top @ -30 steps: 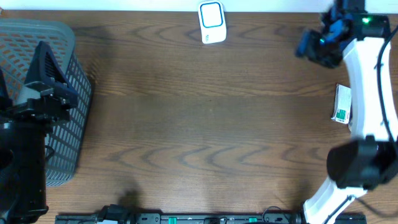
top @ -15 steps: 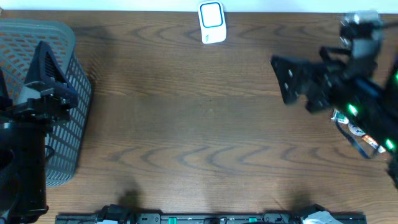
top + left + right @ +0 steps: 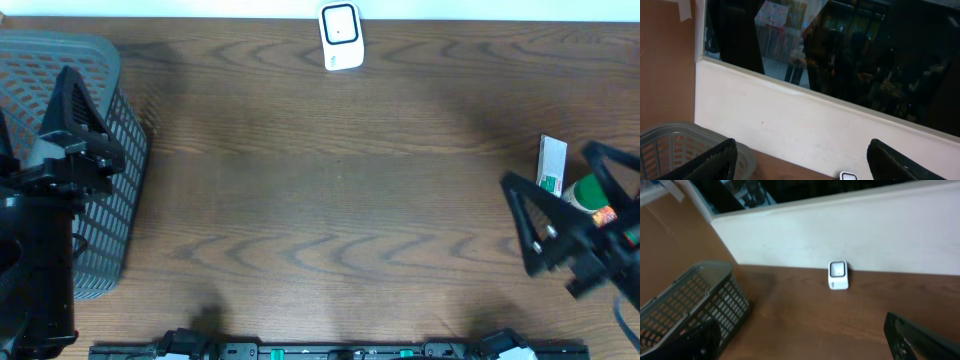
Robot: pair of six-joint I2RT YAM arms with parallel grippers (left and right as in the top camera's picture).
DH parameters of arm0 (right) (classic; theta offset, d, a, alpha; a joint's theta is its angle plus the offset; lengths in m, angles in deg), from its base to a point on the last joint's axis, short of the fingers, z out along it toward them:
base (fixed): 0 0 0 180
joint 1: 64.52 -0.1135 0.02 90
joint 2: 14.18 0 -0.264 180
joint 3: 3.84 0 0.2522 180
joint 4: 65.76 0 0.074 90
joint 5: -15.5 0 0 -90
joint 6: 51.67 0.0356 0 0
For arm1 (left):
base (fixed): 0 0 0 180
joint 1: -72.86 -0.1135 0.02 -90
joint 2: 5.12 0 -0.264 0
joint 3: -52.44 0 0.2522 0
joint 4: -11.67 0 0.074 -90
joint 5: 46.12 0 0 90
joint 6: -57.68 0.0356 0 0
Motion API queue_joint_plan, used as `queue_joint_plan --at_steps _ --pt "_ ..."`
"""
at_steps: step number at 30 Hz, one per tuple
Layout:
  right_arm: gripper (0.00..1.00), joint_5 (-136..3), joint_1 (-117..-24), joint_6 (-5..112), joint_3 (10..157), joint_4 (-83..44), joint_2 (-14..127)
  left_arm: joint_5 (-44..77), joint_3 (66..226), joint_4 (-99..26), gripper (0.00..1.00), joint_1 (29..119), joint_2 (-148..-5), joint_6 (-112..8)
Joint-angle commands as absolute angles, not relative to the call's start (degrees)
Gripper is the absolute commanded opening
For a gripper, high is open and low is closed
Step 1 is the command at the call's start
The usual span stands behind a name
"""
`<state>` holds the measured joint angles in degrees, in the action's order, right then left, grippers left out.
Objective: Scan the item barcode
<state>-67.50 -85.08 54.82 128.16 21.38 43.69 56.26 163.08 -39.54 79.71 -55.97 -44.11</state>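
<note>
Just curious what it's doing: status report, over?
Left fingers open, empty, above grey mesh basket. Right fingers open, empty, near white-and-green box and green container. White barcode scanner at far edge, nothing between.

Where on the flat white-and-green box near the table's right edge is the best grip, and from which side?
Across its two long edges, near mid-length, coming straight down from above. The flat white-and-green box lies flat on the brown wooden table, so its narrow width likely suits a pinch best.
</note>
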Motion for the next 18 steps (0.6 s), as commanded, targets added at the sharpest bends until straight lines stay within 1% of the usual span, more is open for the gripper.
queue_joint_plan --at_steps 1,3,5,8,12,16,18 --pt "0.99 -73.29 -85.38 53.24 127.9 21.49 42.27 56.57 163.06 -39.36 0.83 79.56 -55.82 -44.0" --pt "0.99 -79.37 -84.62 53.24 127.79 20.59 40.93 56.57 163.06 -39.36 0.83 79.56 -55.82 -44.0" --pt "0.99 -81.84 -83.53 53.24 127.13 18.37 39.75 56.57 163.06 -39.34 0.83 79.56 -55.82 -44.0" --pt "0.99 -81.86 -81.84 53.27 124.88 14.89 37.39 56.57 163.06 -39.36 0.83 79.56 -55.82 -44.0" --pt "0.99 -81.75 -81.38 53.27 119.99 13.34 33.2 56.57 163.06 -39.34 0.83 79.56 -55.82 -44.0" --pt "0.99 -81.99 -81.21 53.24 111.33 11.5 27.97 56.57 163.06 -39.36 0.83 79.56 -55.82 -44.0" --pt "0.99 -82.76 -81.06 53.27 103.57 7.92 24.59 56.57 163.06 -39.36 0.83 79.56 -55.82 -44.0"
